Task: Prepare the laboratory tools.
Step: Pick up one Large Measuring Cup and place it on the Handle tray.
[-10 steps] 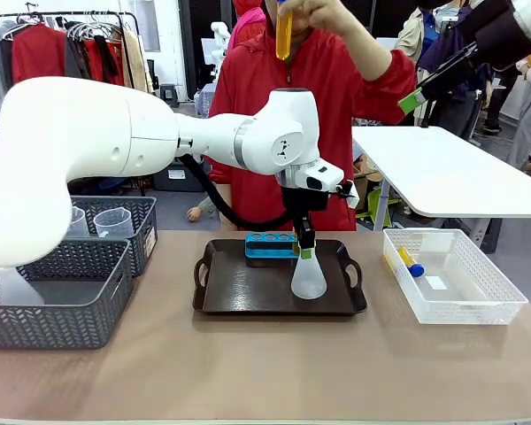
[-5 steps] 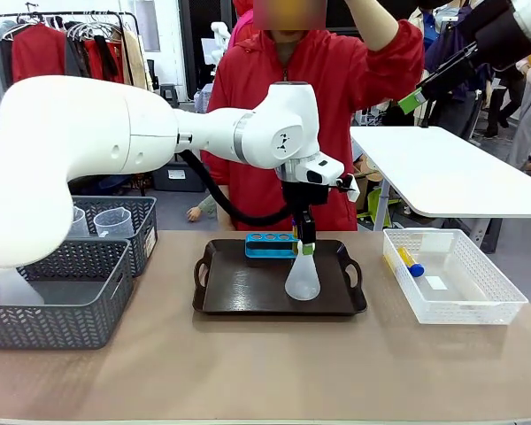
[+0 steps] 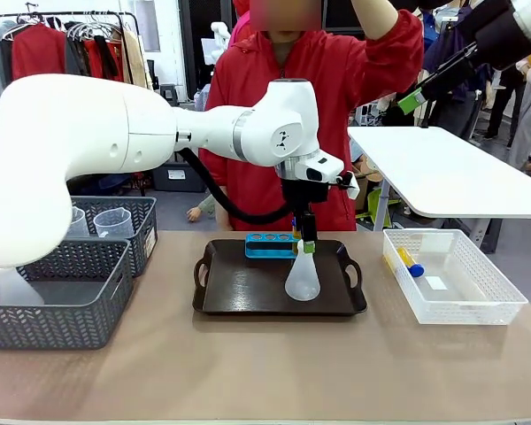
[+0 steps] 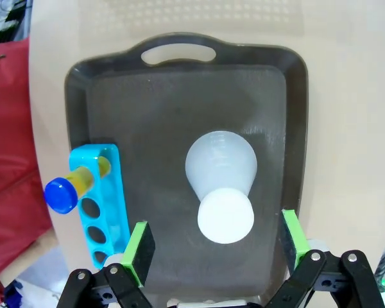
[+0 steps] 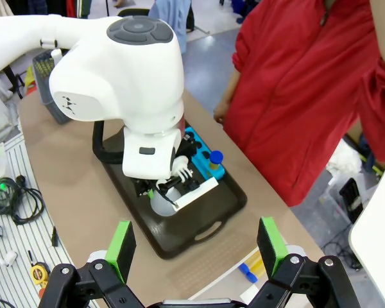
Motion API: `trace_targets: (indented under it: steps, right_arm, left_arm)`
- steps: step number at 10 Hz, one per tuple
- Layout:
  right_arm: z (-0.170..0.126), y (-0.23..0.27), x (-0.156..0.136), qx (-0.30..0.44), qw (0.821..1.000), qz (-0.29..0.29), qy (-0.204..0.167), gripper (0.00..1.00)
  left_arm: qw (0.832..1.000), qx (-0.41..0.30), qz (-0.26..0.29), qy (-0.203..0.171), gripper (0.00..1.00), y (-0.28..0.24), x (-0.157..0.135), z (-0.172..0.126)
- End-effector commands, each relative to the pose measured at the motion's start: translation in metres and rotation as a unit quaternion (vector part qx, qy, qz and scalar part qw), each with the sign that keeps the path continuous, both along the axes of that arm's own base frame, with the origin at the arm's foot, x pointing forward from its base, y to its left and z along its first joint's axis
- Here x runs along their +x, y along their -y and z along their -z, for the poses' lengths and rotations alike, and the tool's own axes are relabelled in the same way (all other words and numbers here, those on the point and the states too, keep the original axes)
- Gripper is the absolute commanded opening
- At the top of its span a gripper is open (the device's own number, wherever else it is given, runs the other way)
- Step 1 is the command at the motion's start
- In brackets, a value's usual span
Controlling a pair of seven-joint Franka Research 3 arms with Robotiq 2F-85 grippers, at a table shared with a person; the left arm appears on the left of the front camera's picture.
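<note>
The left gripper [image 3: 303, 244] hangs straight down over the dark tray [image 3: 248, 308] in the middle of the front view. Its jaws are spread wide and have hold of nothing. From its wrist camera the green pads [image 4: 140, 245] stand well clear on either side of the translucent white conical flask [image 4: 221, 168]. The flask stands upright on the right half of the tray, its mouth just under the fingertips.

The blue rack [image 3: 270, 245] sits along the tray's far edge, and one orange blue-capped tube [image 4: 72, 190] is slotted into an end hole. Another capped tube [image 3: 411, 262] lies in the white lattice bin [image 3: 478, 305] at the right.

The right gripper [image 5: 196, 247] is high above the table, jaws wide apart and empty. A person in a red jacket [image 3: 336, 88] stands behind the tray.
</note>
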State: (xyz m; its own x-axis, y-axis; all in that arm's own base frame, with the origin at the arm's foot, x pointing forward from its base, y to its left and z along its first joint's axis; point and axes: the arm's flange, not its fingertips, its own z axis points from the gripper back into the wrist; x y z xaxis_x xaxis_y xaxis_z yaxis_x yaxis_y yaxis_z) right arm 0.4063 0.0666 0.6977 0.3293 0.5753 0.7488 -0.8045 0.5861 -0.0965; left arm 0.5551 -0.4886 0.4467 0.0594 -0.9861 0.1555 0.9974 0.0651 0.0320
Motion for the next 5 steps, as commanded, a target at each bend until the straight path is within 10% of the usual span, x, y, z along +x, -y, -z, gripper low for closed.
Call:
trace_targets:
  steps: [1,5]
  right_arm:
    - [0.0,0.0,-0.001,0.005,1.0,-0.003,0.0,1.0]
    - [0.0,0.0,-0.001,0.005,1.0,-0.003,0.0,1.0]
  left_arm:
    - [1.0,-0.003,-0.011,0.003,1.0,-0.007,-0.006,-0.018]
    - [0.998,-0.011,-0.054,0.015,1.0,-0.047,-0.038,-0.063]
